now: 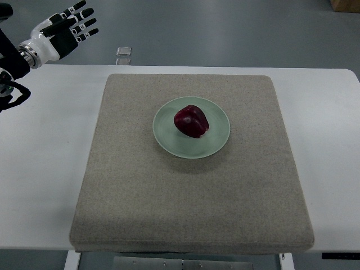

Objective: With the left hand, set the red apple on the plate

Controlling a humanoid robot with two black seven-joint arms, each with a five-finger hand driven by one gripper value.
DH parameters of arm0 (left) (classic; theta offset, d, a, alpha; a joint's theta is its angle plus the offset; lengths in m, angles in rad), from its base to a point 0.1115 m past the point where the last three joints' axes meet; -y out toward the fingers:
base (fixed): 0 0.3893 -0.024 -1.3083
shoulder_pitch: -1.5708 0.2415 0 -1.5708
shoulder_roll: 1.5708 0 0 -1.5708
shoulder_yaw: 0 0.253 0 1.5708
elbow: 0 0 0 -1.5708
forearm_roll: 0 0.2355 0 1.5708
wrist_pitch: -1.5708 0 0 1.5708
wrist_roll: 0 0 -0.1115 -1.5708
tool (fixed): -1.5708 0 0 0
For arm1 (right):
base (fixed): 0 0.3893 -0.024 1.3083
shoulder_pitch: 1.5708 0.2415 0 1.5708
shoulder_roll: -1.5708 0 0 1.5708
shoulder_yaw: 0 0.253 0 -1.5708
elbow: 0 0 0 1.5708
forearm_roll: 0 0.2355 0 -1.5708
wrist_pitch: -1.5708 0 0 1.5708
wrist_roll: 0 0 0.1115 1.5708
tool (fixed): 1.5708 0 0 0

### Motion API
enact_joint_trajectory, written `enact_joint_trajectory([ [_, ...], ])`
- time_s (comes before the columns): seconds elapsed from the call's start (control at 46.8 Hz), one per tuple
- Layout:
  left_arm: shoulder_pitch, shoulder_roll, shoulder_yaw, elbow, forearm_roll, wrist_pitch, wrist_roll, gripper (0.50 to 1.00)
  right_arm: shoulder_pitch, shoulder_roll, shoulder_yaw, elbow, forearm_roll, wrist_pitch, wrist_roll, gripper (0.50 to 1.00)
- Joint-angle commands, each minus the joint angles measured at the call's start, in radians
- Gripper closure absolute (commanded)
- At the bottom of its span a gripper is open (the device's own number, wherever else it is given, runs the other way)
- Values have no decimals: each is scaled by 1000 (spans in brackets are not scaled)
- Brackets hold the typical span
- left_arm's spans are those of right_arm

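The left robot hand (67, 31) hovers with fingers spread, holding nothing, beyond the worktop's (39, 169) far left corner. Well to its right and nearer the robot, the red apple (191, 121) sits on the green plate (216, 143), which rests on a beige mat (191, 208). No legible writing shows.

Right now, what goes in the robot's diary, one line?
apple: on plate | left hand: open, far off | right hand: unseen

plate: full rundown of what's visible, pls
The plate is round, pale green, smooth and glazed-looking, with a shallow raised rim. It lies flat and upright near the middle of the beige pad, slightly toward the far side. The red apple sits on it, a little off-center toward the far side. Nothing else touches it; the left robot hand is far off at the top-left corner, fingers spread.
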Motion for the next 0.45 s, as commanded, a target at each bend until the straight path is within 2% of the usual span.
enact_joint_trajectory([
  [0.0, -2, -6, 0, -1, 0, 0, 0, 501, 0, 0, 0, 0, 0, 0, 0, 572],
  [0.427, -2, -6, 0, -6, 0, -2, 0, 501, -3, 0, -5, 3, -8, 0, 0, 570],
])
